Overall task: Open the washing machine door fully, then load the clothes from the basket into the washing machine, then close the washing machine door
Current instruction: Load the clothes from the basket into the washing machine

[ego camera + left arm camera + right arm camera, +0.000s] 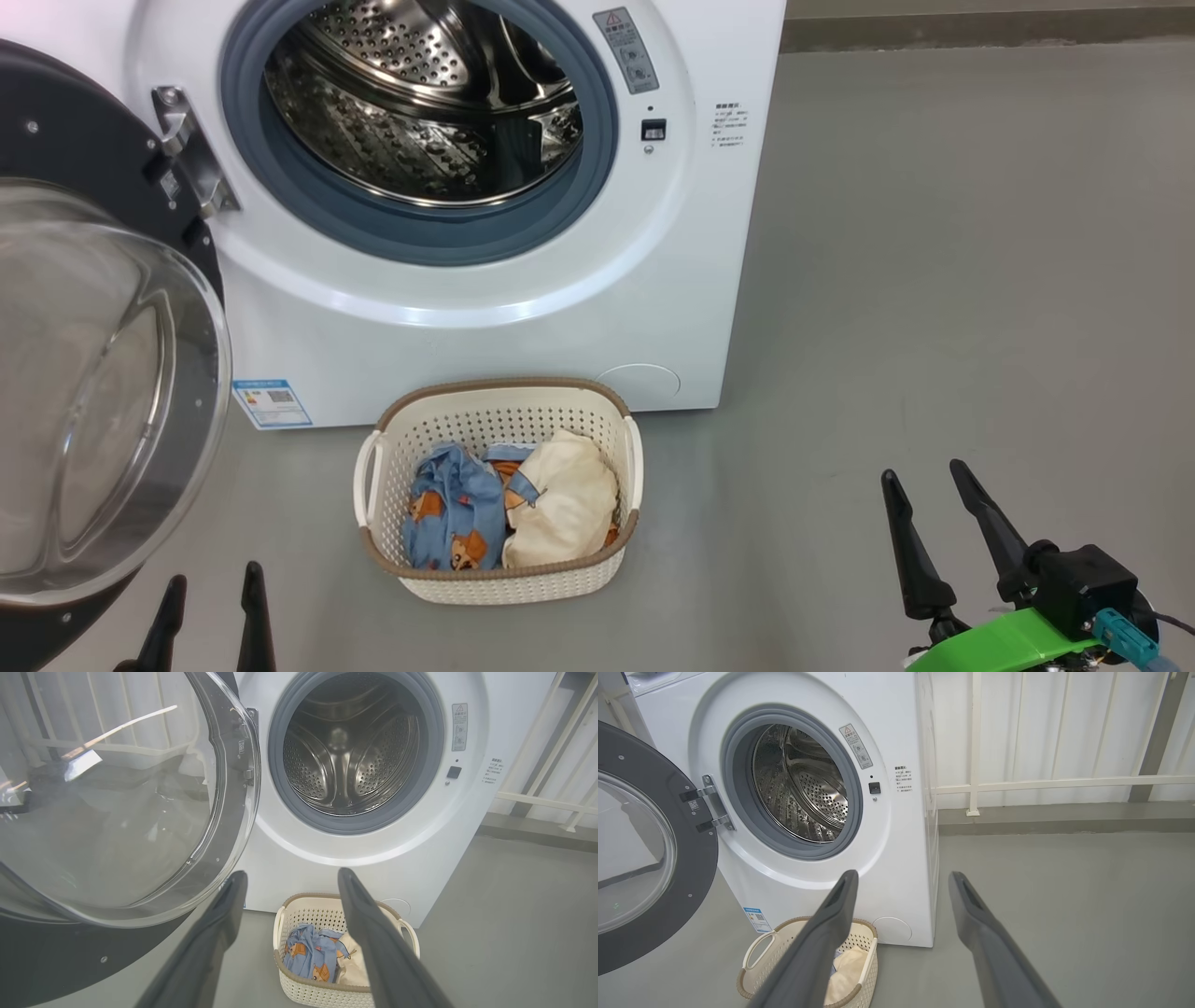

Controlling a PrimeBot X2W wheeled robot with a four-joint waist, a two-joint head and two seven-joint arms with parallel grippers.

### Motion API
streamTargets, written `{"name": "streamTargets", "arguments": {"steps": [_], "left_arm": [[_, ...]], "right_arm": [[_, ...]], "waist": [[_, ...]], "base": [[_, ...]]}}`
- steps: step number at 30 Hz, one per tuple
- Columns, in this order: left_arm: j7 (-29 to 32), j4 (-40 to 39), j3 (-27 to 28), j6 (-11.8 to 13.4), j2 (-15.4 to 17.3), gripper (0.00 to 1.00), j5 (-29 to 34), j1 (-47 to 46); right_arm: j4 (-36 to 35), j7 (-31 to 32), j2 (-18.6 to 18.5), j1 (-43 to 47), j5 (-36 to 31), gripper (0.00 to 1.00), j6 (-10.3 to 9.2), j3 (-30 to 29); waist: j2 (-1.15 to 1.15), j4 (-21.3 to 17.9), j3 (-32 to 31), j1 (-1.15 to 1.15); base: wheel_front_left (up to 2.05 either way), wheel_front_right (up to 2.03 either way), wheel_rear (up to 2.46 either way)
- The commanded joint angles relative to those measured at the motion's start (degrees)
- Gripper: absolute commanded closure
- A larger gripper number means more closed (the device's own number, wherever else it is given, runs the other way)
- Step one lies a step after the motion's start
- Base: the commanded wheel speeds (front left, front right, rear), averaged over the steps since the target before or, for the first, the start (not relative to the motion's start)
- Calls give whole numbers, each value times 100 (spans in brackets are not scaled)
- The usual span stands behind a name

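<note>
Left claw (214,572) and right claw (922,469) hang released and empty on either side of the basket (504,384); I judge one should descend straight onto the clothes (509,504) inside it, pinching deep, the washing machine door (93,392) left of it already wide.

The head camera looks forward and steeply down at the front of the washing machine (523,327), with the basket (504,586) on the floor (934,280) close beneath it. The left wrist camera sits low and near, facing the drum (345,751) almost squarely, beside the swung-out washing machine door (117,812). The right wrist camera stands off to the right, viewing the machine obliquely. All three share the drum opening and the basket.
</note>
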Motion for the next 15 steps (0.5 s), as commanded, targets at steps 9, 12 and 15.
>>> {"name": "streamTargets", "arguments": {"steps": [9, 12, 15], "left_arm": [[-36, -116, 203, -13, 65, 0, 72, -241], [-36, -110, 206, -14, 66, 0, 79, -260], [-36, -110, 210, -14, 73, 0, 82, -286]], "right_arm": [[-95, -68, -2, -66, 92, 0, 10, 169], [-90, -68, -2, -80, 102, 0, 10, 176], [-108, -68, -2, -94, 111, 0, 10, 165]], "waist": [[0, 42, 38, 0], [0, 47, 60, 0], [0, 53, 104, 0]], "base": [[0, 0, 0], [0, 0, 0], [0, 0, 0]]}}
